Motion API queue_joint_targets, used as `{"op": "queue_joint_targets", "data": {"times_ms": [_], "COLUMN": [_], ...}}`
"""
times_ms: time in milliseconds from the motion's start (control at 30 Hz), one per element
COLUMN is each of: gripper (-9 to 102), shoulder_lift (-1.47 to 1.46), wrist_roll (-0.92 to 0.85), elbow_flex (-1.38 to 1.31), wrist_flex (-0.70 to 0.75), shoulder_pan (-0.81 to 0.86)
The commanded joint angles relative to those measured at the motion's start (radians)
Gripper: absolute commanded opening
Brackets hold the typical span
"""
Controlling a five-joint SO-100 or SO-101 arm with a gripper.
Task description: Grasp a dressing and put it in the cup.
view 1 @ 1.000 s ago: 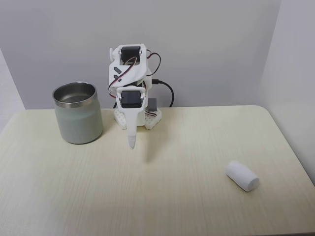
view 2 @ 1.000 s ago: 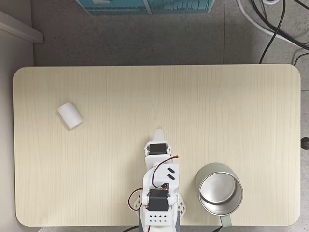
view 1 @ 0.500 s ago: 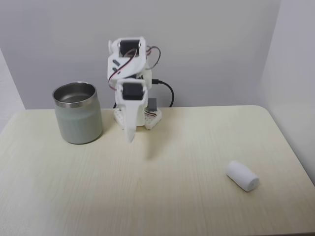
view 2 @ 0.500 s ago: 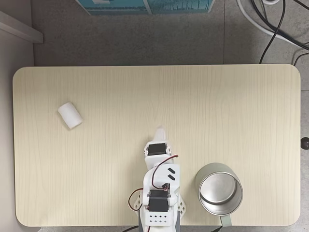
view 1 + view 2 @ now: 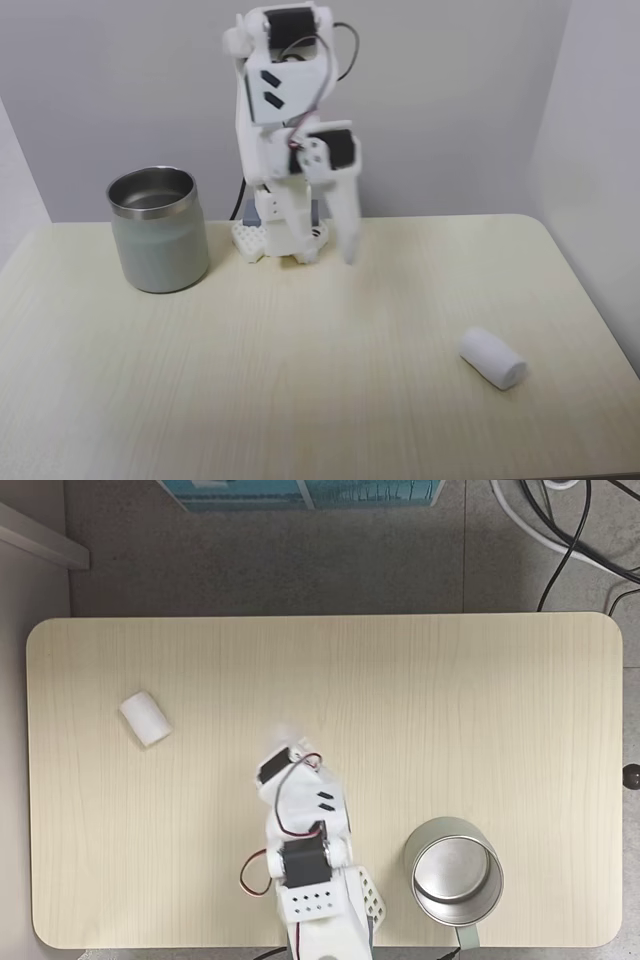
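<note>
- One dressing, one cup and one arm stand on one pale wooden table.
- The dressing lies on its side, nothing touching it. In the fixed view from above it sits near the table's left end, and its long axis runs on a slant from upper left to lower right.
- In the fixed view from the front, the same roll lies at the right, with one round end turned toward the camera and to the right.
- The cup stands upright, well apart from the dressing. From above its shiny inside shows and it holds nothing; from the front its grey-green wall shows.
- The gripper hangs point down near the arm's base, high off the table and far from the roll. Its fingers seem open with nothing between them, though the tip is blurred from above.
- The view from above also shows black cables on the floor.
</note>
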Motion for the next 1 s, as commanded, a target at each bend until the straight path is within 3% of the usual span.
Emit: {"op": "queue_joint_targets", "data": {"times_ms": [0,567,800,967], "gripper": [19,24,26,26], "shoulder_lift": [0.176,0.979,1.307,1.385], "wrist_roll": [-0.067,-0.181,-0.201,-0.213], "elbow_flex": [0.170,0.884,1.181,1.200], "wrist_flex": [0.041,0.201,0.310,0.308], "shoulder_pan": [-0.078,-0.489,-0.497,-0.486]}}
